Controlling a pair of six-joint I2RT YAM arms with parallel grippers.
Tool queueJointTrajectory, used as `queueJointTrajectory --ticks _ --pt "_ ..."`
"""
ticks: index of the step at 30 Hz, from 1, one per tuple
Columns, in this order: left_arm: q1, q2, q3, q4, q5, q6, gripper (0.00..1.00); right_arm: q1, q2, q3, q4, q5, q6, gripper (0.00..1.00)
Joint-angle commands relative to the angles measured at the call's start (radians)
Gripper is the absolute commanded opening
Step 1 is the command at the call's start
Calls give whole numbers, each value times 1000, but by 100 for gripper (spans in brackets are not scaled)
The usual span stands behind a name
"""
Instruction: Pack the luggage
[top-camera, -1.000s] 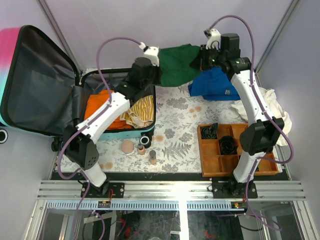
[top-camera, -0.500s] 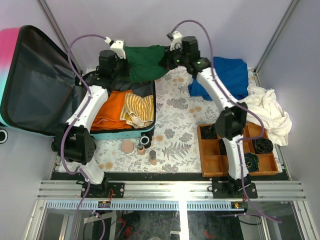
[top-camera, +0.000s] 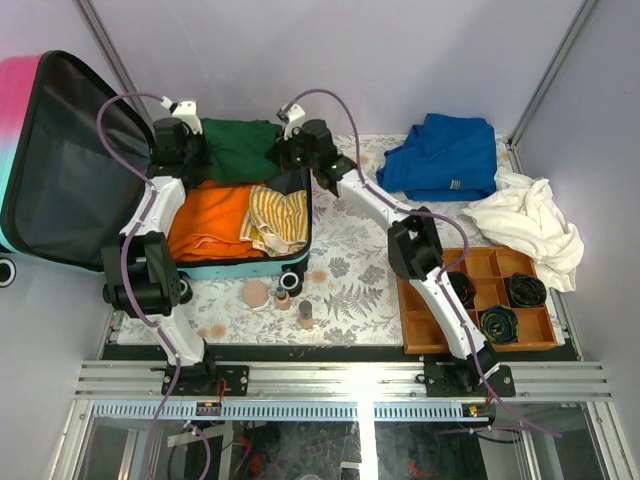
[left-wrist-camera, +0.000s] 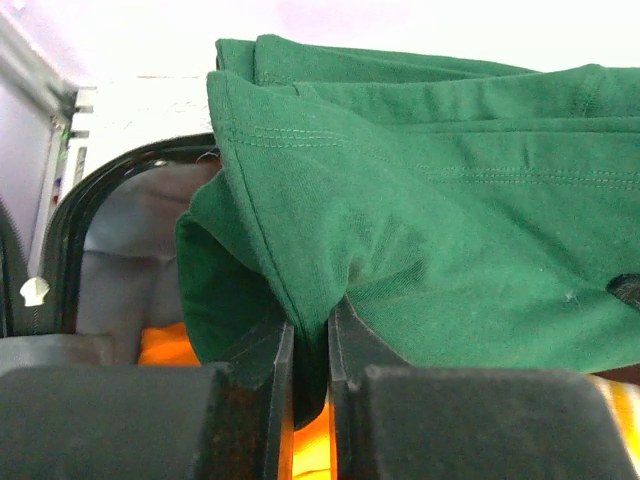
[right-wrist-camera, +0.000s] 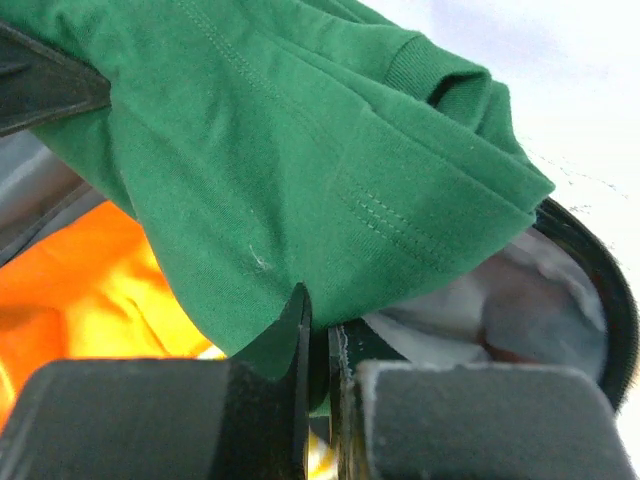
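The luggage lies open at the left, its pink-teal lid up and its dark grey lining showing. Inside lie an orange garment and a yellow striped one. A folded green garment is held stretched over the far end of the open half. My left gripper is shut on its left edge, the cloth pinched between the fingers. My right gripper is shut on its right edge, the green fabric nipped between the fingers.
A blue garment and a white one lie at the back right. A brown wooden compartment tray with black cable coils sits front right. Small round cosmetic items stand near the suitcase's front edge.
Both grippers have carried the green garment leftward, from the back middle of the table to above the far end of the open suitcase. The blue garment is now uncovered.
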Motion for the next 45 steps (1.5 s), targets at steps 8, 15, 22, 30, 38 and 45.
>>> queueJointTrajectory --ticks 8,15,22,30,38,45 --pt "110 51 -127 231 -87 63 0 79 170 98 275 116 11 25" --pt "134 128 -128 233 -149 120 2 71 35 19 244 106 4 61" --pt "141 188 87 -26 -120 84 51 36 -160 -76 123 32 -53 77" --pt "139 23 57 -98 254 127 95 -115 -406 -287 -89 -110 -74 82" --pt "43 149 197 -188 437 109 78 -294 -540 -436 -309 -145 -174 82" --pt "0 328 326 -302 332 113 70 -402 -589 -509 -482 -38 -504 82"
